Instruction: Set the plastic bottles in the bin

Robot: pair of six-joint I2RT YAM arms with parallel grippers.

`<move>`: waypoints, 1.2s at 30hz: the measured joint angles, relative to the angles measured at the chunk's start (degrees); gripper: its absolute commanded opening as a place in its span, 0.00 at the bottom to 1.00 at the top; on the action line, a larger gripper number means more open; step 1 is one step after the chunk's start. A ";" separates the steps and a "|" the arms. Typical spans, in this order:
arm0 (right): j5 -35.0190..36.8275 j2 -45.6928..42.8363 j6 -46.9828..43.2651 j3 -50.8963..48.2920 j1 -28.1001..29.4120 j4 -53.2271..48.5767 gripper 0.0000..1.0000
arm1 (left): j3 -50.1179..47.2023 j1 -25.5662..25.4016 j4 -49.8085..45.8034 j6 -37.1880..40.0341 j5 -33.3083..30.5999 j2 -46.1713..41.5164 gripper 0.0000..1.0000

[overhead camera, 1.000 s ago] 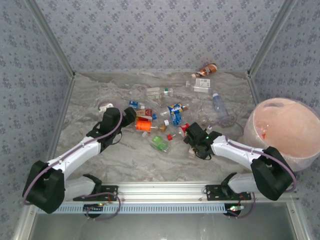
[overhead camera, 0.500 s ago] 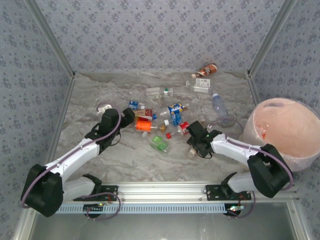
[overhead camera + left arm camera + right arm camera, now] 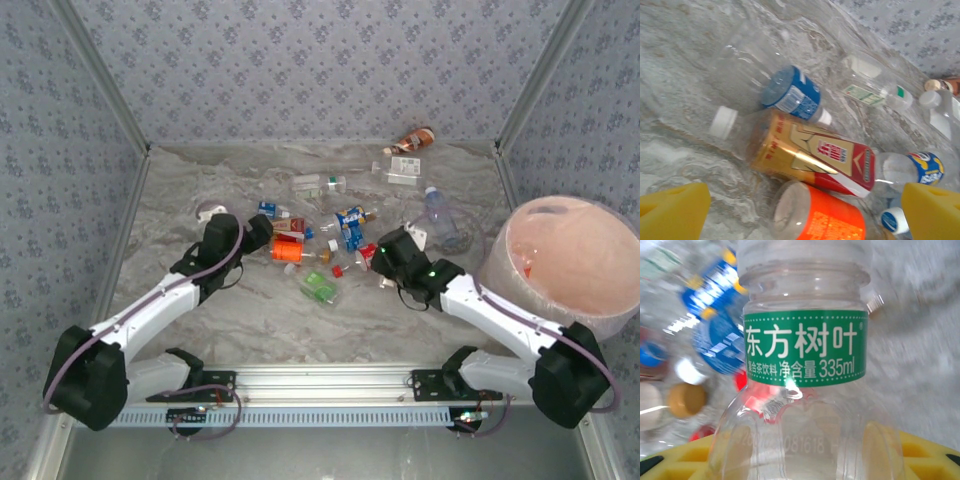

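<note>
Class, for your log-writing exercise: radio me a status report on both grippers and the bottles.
Left gripper open over orange bottle. Right gripper shut on green-label bottle. Bin far right; clear bottle near the path.

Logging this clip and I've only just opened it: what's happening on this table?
Two robot arms are moving scattered plastic bottles from a table into a pink bin at the right. The right gripper is closed on a clear bottle with a green label, beside the pile and not yet over the bin. The left gripper hangs open just above an orange bottle and a red and gold bottle. Many bottles lie on the table.
</note>
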 measured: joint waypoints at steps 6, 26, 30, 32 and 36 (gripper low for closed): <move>1.68 -1.57 -12.98 5.27 -0.02 6.45 0.43 | 0.92 0.00 0.61 0.33 2.95 0.74 0.98; 6.12 -5.25 -44.98 15.63 -3.41 31.58 0.38 | 4.17 -0.11 3.41 -1.46 8.00 7.04 0.98; 9.88 -6.14 -50.49 20.13 -5.25 29.83 0.38 | 4.87 -0.11 3.37 -1.68 8.79 8.79 0.98; 12.09 -6.99 -52.59 21.99 -7.06 28.26 0.38 | 5.33 -0.11 3.39 -1.75 8.96 9.44 0.98; 16.09 -8.17 -54.51 25.53 -12.41 22.67 0.38 | 6.29 -0.13 3.39 -1.88 9.18 9.88 0.98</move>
